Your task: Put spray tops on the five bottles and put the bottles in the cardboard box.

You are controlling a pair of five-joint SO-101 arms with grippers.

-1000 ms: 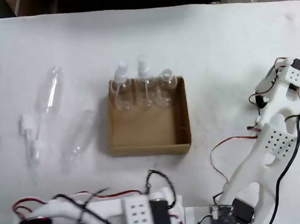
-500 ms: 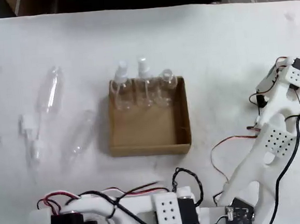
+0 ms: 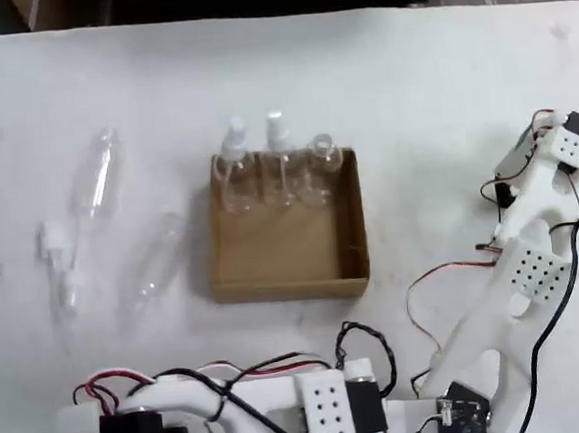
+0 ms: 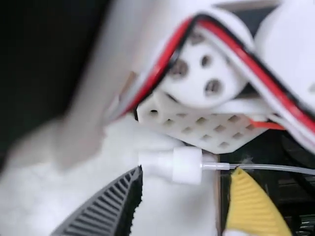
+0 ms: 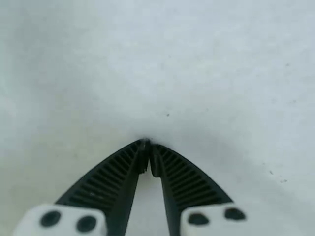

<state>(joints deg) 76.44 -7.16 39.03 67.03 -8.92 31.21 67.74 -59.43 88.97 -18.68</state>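
Left claw [image 4: 188, 172] gaping wide, spray top [image 4: 170, 163] lying across tips, hold unclear; top risking slipping off when moving. Right claw [image 5: 149, 162] sitting closed, gripping nothing.

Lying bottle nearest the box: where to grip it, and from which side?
Probably mid-body on the bottle, from straight above, fingers closing across its narrow width. It lies flat on the table, its long axis slanting away from the box toward the near edge, with both long sides free.
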